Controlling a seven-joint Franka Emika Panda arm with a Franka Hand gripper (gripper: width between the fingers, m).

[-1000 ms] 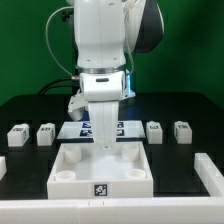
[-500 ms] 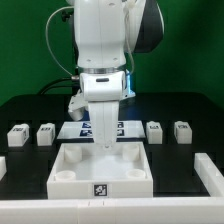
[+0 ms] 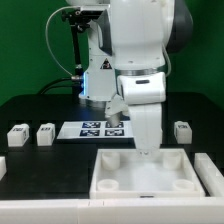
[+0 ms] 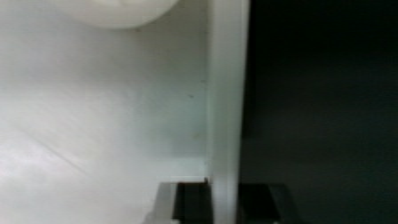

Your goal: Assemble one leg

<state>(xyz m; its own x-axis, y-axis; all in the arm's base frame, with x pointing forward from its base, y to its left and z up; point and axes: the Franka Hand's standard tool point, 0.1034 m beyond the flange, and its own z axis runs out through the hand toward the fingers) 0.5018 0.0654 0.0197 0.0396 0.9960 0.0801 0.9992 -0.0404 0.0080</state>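
The large white tray (image 3: pixel 120 186) with round corner sockets lies at the front, right of the exterior view's middle. My gripper (image 3: pixel 148 150) is down on its far wall and shut on it. In the wrist view the wall (image 4: pixel 228 100) runs straight between my two dark fingertips (image 4: pixel 192 203), with my gripper (image 4: pixel 228 205) closed round it and a round socket (image 4: pixel 116 10) at the edge. Three small white legs with tags stand on the black table: two at the left (image 3: pixel 17 133) (image 3: pixel 45 133) and one at the right (image 3: pixel 182 130). A fourth leg is hidden behind the arm.
The marker board (image 3: pixel 98 128) lies behind the tray, left of the arm. White rig pieces sit at the left edge (image 3: pixel 2 166) and the right edge (image 3: pixel 214 172). A white rail (image 3: pixel 50 212) runs along the front.
The arm and the tray have moved together toward the exterior view's right. The leg at the right of the middle is now hidden behind the arm.
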